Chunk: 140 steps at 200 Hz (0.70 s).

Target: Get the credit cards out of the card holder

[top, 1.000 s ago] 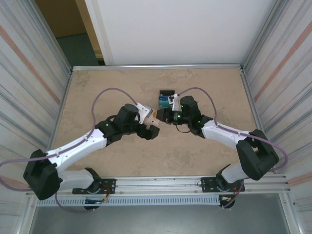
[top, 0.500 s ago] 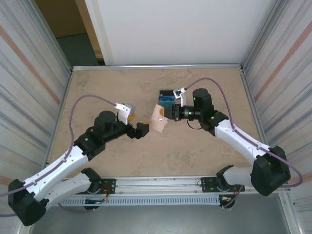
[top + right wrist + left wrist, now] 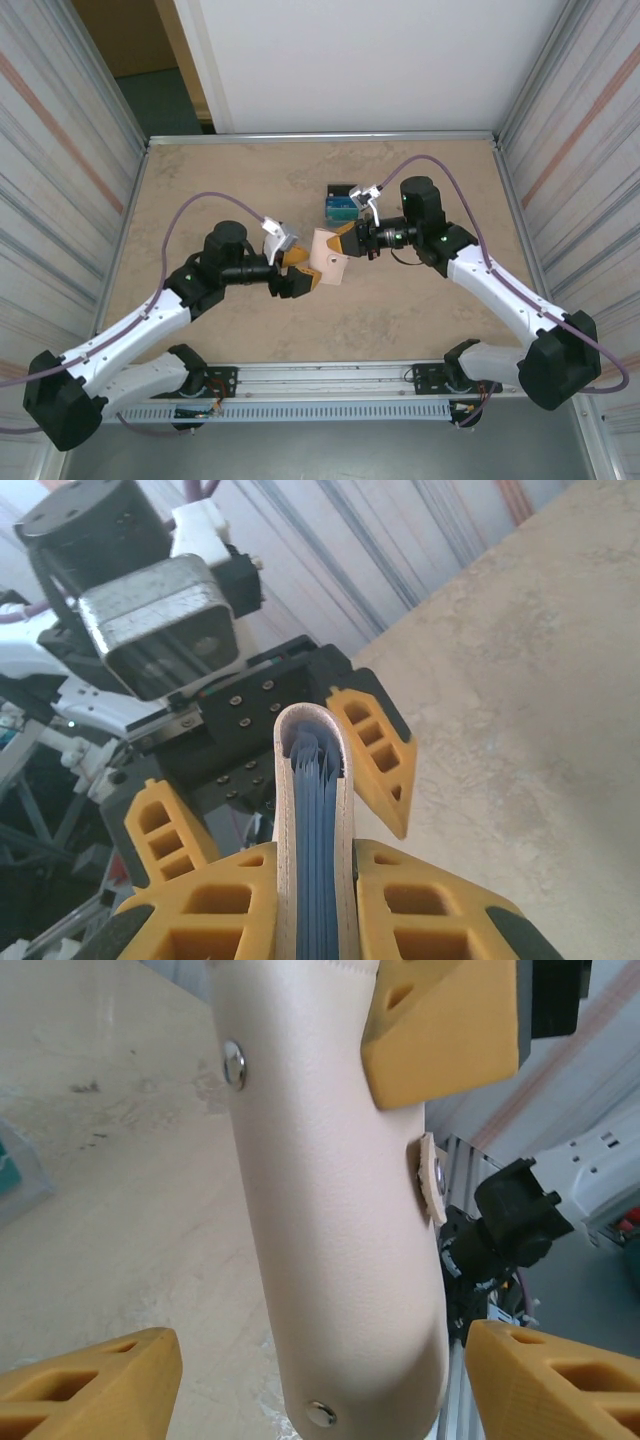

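So the card holder (image 3: 328, 258) is up in the air over the middle of the surface (image 3: 200, 190), not lying on it. The right fingers (image 3: 200, 910) are clenched on it, one pad pressed flat against each side, and you can see that really well from the right wrist camera. There the holder (image 3: 283, 810) is edge-on with the fold pointing away, and the blue edges of the credit cards (image 3: 318, 880) are tucked inside between the two tan flaps. None of them stick out past the fold from what I can see.

The left fingers (image 3: 90, 1380) are spread apart, one on each side of the holder's (image 3: 330, 1190) free end. From the left wrist camera there's a visible gap on both sides, so they're not touching it. That view also shows two little metal studs (image 3: 234, 1063) on the tan face and the snap tab (image 3: 432, 1175) poking off the right edge, plus one of the right arm's yellow fingers pressed on up top.

From above, the two arms meet nose to nose with the holder between them. Just behind it, near the right arm's wrist, a small pile of cards (image 3: 343, 207) in blue, teal and black lies on the surface.
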### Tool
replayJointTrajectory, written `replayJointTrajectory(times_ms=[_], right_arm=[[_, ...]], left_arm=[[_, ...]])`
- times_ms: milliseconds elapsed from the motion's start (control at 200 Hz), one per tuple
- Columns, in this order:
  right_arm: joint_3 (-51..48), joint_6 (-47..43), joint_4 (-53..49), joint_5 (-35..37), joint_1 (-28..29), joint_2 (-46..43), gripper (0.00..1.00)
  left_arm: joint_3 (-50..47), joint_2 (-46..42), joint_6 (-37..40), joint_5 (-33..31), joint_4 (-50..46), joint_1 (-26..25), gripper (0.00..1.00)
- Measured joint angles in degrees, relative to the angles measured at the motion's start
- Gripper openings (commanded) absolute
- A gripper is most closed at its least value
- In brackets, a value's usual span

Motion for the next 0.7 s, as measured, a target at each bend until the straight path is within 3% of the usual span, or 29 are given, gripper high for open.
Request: replayJointTrajectory(times_ms=[155, 261, 476, 611, 702], right_arm=[[1.6, -1.3, -1.1, -2.5, 0.0, 0.1, 0.00], [2.4, -2.3, -1.4, -3.7, 0.1, 0.3, 0.01], [2.8, -3.7, -1.6, -4.8, 0.5, 1.6, 0.01], [2.8, -4.0, -1.7, -4.7, 0.9, 1.9, 0.01], [2.8, -4.1, -1.7, -4.7, 0.9, 2.0, 0.01]], left_arm=[[0.0, 0.2, 0.7, 3.2, 1.2, 0.2, 0.68], [-0.2, 0.4, 1.1, 4.6, 3.2, 0.4, 0.55], [-2.2, 1.2, -0.5, 6.7, 9.5, 0.7, 0.47], [-2.2, 2.4, -1.2, 8.3, 10.6, 0.9, 0.34], [-2.2, 3.1, -1.7, 9.2, 10.7, 1.1, 0.30]])
